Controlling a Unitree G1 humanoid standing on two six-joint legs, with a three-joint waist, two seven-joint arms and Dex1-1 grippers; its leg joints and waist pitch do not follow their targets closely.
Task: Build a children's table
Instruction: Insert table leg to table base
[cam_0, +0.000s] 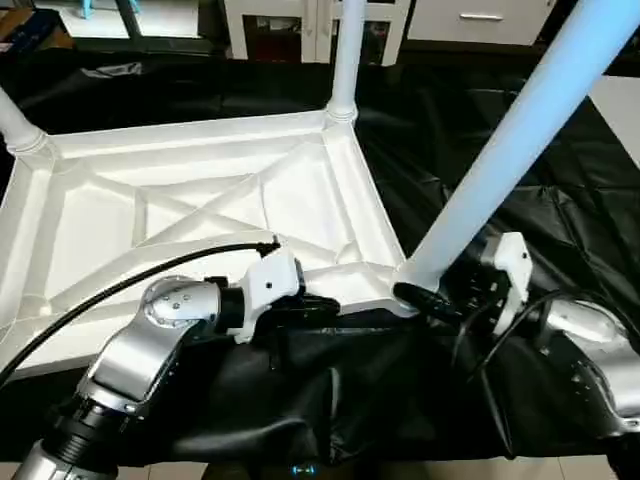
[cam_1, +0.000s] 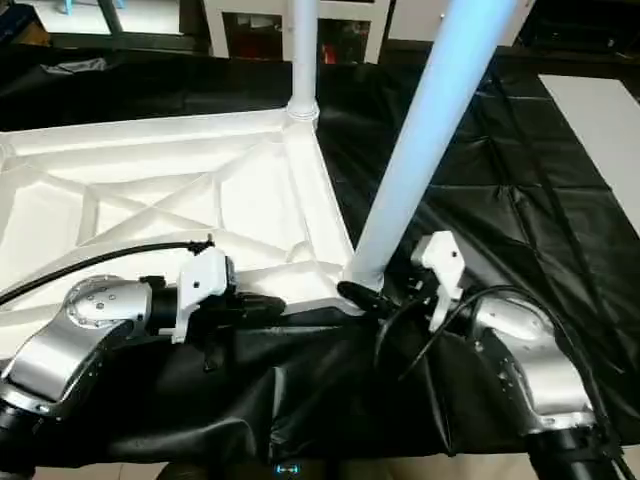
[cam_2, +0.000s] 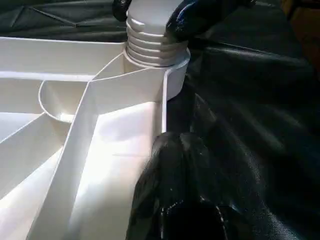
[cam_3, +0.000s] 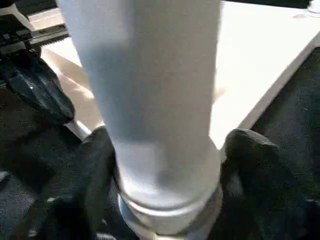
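The tabletop (cam_0: 200, 200) lies underside-up on the black cloth (cam_0: 480, 150) with legs at 10, 12 and 4 o'clock; the right gripper (cam_1: 372, 297), fingers apart, flanks the newest leg (cam_0: 500, 160), the left gripper (cam_0: 320, 303) pressed together at the rim, a fourth probably remaining.

Black-draped work table (cam_0: 560, 180) w/ upturned white tabletop (cam_0: 180, 200) lying on it
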